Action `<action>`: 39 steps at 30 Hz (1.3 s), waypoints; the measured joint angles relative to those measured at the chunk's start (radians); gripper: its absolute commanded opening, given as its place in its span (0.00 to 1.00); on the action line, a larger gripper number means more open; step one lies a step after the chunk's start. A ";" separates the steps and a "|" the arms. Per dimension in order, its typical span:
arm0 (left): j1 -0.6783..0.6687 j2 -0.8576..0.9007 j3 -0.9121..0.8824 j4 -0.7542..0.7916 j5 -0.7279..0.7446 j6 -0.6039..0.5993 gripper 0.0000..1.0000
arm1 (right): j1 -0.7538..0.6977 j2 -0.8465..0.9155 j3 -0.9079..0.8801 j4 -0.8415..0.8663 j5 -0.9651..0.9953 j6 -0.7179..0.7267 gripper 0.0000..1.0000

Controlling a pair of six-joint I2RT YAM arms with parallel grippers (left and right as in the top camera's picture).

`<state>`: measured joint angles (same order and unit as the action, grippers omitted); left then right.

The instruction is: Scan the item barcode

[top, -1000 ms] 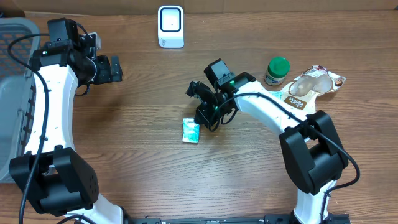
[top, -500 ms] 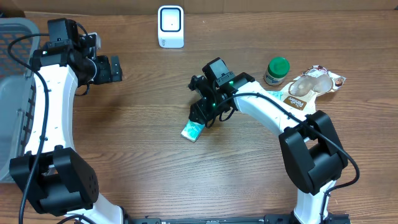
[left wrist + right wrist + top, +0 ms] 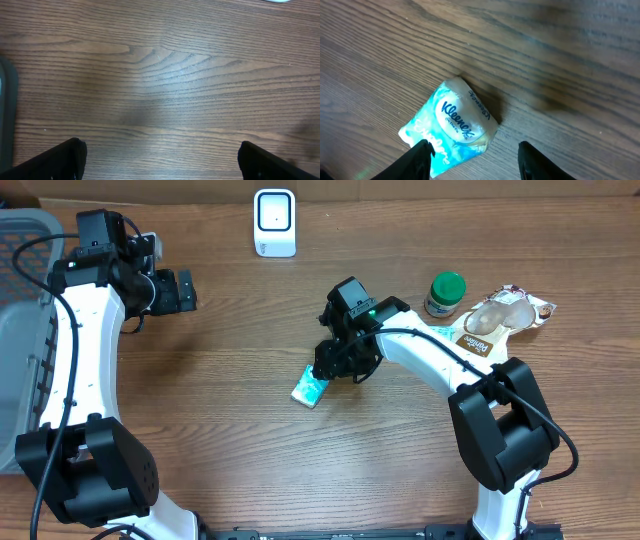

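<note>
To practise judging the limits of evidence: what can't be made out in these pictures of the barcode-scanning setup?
- Tissue pack barcode: none visible. The right wrist view shows only the branded face, with the lower corner behind the right tool.
- Pack's upper end, overhead: hidden under the right tool.
- Jar label, overhead: too small to read.
- Grey shape, left wrist view: cut off by the left edge.
</note>
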<state>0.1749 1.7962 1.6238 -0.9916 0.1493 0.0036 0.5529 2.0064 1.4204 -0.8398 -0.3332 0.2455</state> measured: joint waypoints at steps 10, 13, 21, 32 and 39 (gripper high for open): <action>0.000 0.000 0.000 0.000 0.000 0.000 1.00 | 0.012 0.067 0.000 0.022 -0.054 0.089 0.42; 0.000 0.000 0.000 0.000 0.000 0.000 1.00 | 0.024 0.091 0.000 0.031 -0.074 0.105 0.27; 0.000 0.000 0.000 0.000 0.000 0.000 0.99 | 0.019 0.095 0.002 0.037 -0.115 0.138 0.04; 0.000 0.000 0.000 0.000 0.000 0.000 1.00 | -0.074 0.039 0.002 0.045 -0.657 -0.277 0.04; 0.000 0.000 0.000 0.000 0.000 0.000 1.00 | -0.112 -0.138 0.004 0.044 -0.988 -0.505 0.04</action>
<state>0.1749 1.7962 1.6238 -0.9920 0.1493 0.0036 0.4408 1.8683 1.4246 -0.7959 -1.3212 -0.2596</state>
